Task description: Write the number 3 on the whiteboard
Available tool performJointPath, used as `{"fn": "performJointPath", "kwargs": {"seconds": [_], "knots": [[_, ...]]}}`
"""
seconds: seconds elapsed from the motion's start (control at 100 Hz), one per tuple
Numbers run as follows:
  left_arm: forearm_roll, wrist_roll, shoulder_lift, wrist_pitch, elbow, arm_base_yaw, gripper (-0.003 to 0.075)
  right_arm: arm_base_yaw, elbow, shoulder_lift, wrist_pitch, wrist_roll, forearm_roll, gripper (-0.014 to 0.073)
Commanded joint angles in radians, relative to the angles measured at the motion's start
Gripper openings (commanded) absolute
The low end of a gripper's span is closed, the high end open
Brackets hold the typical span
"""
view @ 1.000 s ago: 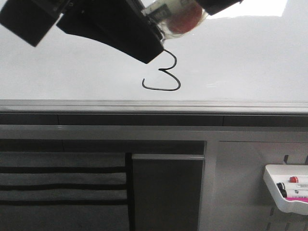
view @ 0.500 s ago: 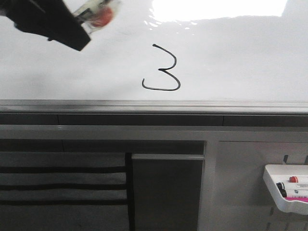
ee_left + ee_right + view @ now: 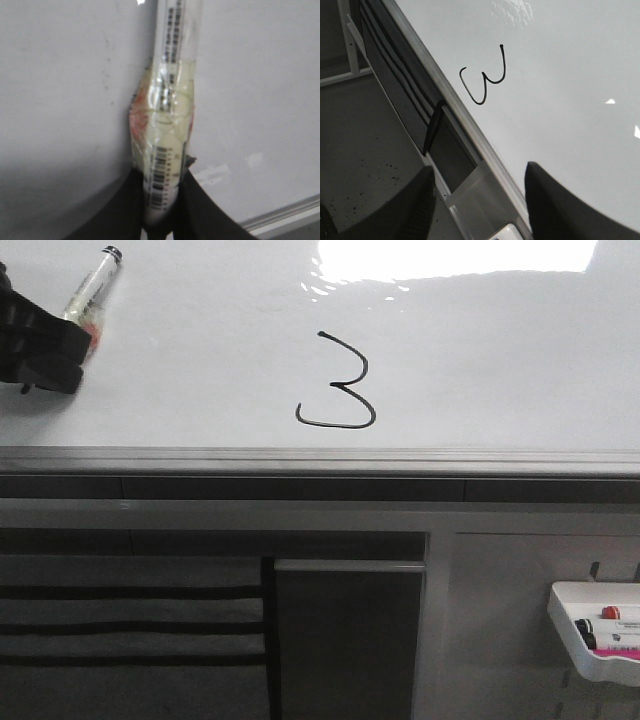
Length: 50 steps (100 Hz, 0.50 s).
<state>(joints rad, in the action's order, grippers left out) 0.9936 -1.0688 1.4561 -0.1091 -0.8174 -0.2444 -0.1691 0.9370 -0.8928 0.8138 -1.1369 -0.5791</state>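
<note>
A black hand-drawn 3 (image 3: 337, 381) sits near the middle of the whiteboard (image 3: 500, 360), just above its grey lower edge. At the far left, the left gripper (image 3: 161, 220) has its jaws clamped on a clear-wrapped marker (image 3: 90, 292), whose black end points up and slightly right. The right gripper (image 3: 477, 200) hangs near the board's edge, jaws apart and holding nothing. A small white tray (image 3: 590, 635) with markers hangs at lower right.
</note>
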Motion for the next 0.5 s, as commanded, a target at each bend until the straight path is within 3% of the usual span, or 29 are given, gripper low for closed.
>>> {"fn": "performJointPath", "kwargs": {"seconds": [0.0, 0.19, 0.38, 0.49], "knots": [[0.020, 0.011, 0.002, 0.049, -0.039, -0.001, -0.0020, 0.009, 0.025, 0.011, -0.042, 0.001, -0.033, 0.0356], [0.018, 0.011, 0.002, -0.006, -0.058, -0.001, 0.0014, 0.009, 0.025, 0.011, -0.040, 0.021, -0.033, 0.0356], [0.014, 0.011, 0.002, -0.018, -0.068, -0.001, 0.0321, 0.011, 0.025, 0.011, -0.045, 0.137, -0.029, 0.0356], [-0.029, 0.011, -0.015, -0.026, -0.068, -0.001, 0.0381, 0.026, 0.025, 0.011, -0.040, 0.224, -0.004, 0.0356]]}}
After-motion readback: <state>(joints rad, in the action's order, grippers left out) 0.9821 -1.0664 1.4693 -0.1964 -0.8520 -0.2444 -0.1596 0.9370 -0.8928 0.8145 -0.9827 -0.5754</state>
